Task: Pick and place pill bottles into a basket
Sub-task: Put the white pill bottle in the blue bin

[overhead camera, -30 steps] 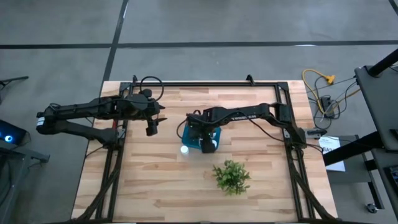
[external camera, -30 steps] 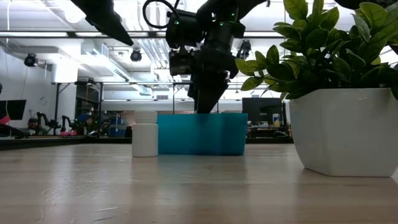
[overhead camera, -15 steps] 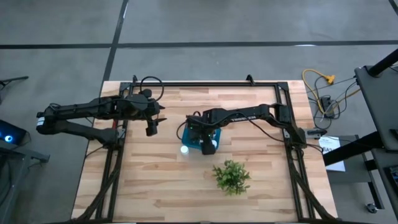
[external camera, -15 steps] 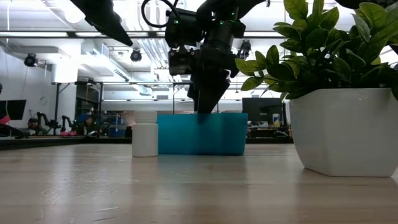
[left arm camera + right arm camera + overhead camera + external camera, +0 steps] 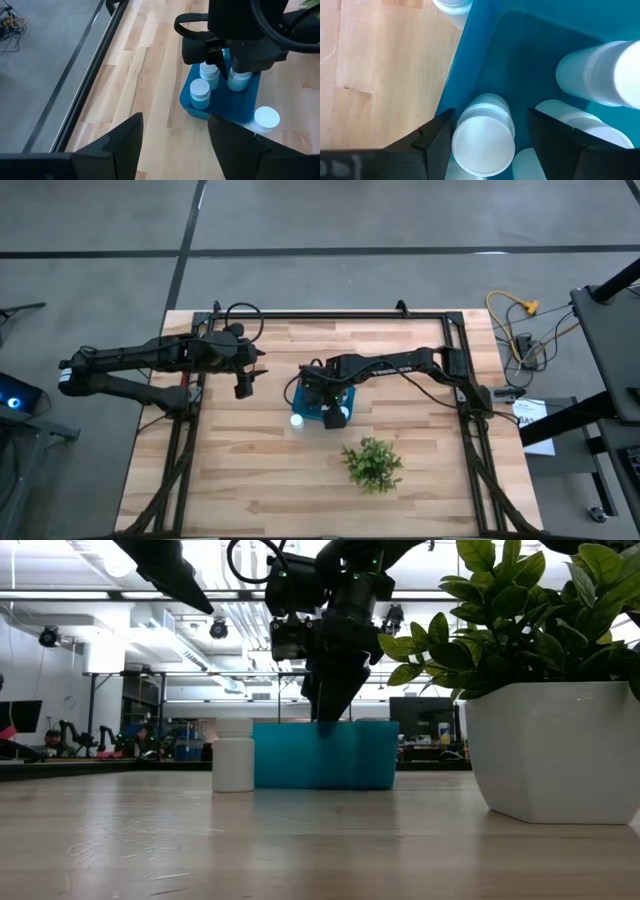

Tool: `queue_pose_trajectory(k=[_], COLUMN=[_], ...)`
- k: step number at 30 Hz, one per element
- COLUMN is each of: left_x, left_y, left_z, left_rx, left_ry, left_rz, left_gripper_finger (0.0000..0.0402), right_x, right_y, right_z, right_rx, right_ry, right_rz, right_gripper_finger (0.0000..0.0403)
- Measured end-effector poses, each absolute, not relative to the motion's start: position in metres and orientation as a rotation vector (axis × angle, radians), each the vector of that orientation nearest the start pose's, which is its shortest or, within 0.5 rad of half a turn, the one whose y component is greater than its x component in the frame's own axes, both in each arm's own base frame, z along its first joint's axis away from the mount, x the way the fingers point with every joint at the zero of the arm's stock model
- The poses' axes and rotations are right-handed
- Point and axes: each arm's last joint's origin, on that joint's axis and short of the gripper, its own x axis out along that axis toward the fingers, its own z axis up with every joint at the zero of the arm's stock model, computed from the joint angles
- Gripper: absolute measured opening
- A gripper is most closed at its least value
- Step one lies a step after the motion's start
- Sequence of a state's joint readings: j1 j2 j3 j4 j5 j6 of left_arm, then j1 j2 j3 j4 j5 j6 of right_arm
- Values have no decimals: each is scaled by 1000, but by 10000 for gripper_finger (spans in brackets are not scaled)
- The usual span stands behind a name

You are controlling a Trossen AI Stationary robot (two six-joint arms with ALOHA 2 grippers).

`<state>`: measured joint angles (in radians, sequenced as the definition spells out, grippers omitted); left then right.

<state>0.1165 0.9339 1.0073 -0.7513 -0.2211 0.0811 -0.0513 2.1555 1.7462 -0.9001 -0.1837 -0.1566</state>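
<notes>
1. Nearest in the low view: the plant (image 5: 545, 670) in its white pot, then 1 lone bottle (image 5: 233, 755) standing on the table (image 5: 300, 840), just beside the basket (image 5: 325, 755) (not in it yet).
2. What's changing: the right gripper (image 5: 330, 402) is spreading its fingers over the basket. A second ago they were narrower, so it's letting go of a bottle inside.
3. Meaning: that bottle (image 5: 484, 135) is now sitting free betw. the parted fingers in the right wrist view, upright in the basket w/ others (image 5: 600, 75) beside it. Judging by this, the drop-off is done and the outside bottle is next.
4. The left gripper (image 5: 243, 383) is hovering farther off, well apart from the basket, fingers parted and gripping nothing.
5. Views differing: the low view is hiding the basket's contents behind its wall. The left wrist view is showing at least 3 caps inside plus the stray bottle (image 5: 266, 117) outside; the high view is showing only the stray (image 5: 297, 420) and 1 cap clearly.
</notes>
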Motion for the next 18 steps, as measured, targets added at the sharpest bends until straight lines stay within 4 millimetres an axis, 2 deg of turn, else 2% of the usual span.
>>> queue_pose_trajectory(k=[5, 18], left_x=[176, 173], left_y=[27, 27], left_z=[333, 331], left_rx=[112, 91], left_ry=[693, 723], left_rz=[297, 303], left_gripper_finger=[206, 206], right_x=[442, 453], right_y=[-18, -17], right_z=[196, 240], right_rx=[11, -25], right_ry=[1261, 1158], right_rz=[216, 228], right_gripper_finger=[226, 226])
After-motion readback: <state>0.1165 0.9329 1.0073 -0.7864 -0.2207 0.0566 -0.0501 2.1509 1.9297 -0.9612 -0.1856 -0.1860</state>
